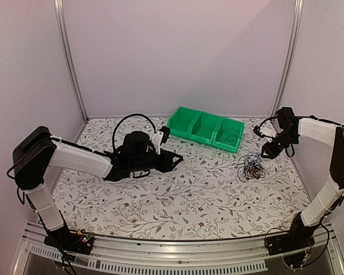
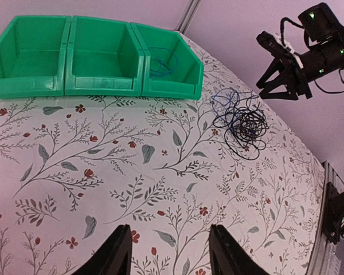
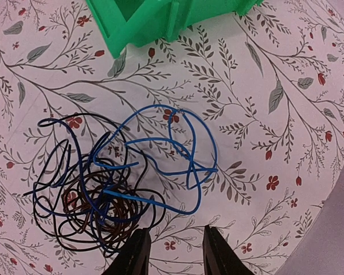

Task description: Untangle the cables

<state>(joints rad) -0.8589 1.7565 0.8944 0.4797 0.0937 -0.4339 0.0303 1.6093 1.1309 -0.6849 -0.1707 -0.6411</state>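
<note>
The cables (image 3: 114, 177), a loose tangle of thin black, dark brown and blue wires, lie on the white surface (image 1: 189, 195) printed with grey twigs and small red flowers. They sit towards its right edge, just in front of the right end of a bright green plastic bin (image 2: 97, 86) with three open compartments, which stands along the far edge. In the tangle the black and brown strands coil tightly together, while the blue wire spreads out in wider loops on the side nearer the bin. One more thin blue-teal wire loop (image 2: 160, 60) rests inside the bin's rightmost compartment. The right pincer (image 3: 176, 232) hangs over the tangle, pointing down, its two black fingers narrowly apart with nothing between them and clear of the wires. The left pincer (image 2: 169, 229) is over the middle of the surface, well apart from the cables and aimed towards them, its fingers partly open and holding nothing
</note>
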